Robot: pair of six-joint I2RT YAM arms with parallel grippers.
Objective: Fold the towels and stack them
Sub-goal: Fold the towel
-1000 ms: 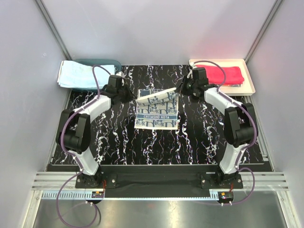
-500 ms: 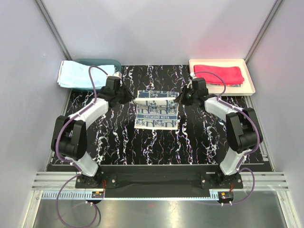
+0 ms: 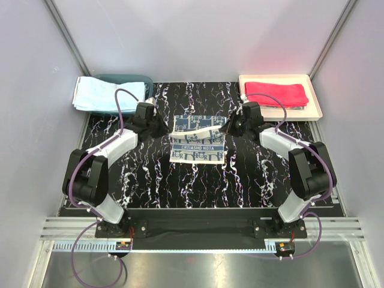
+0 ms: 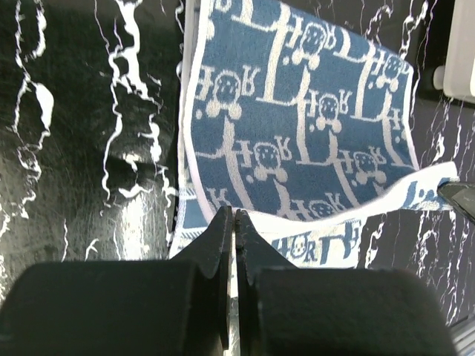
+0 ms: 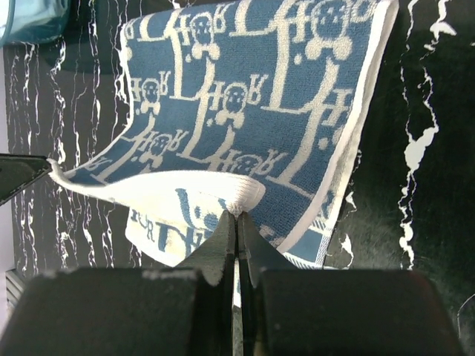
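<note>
The left pincer [image 4: 234,216] and the right pincer [image 5: 236,217] each pinch a corner of the patterned blue towel [image 3: 198,148], holding one edge raised over the rest, which lies flat at the middle of the desk [image 3: 150,177]

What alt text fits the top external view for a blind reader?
The left gripper and right gripper pinch a raised edge of a blue patterned towel on a black marbled table. A red towel lies in a cream tray.
</note>
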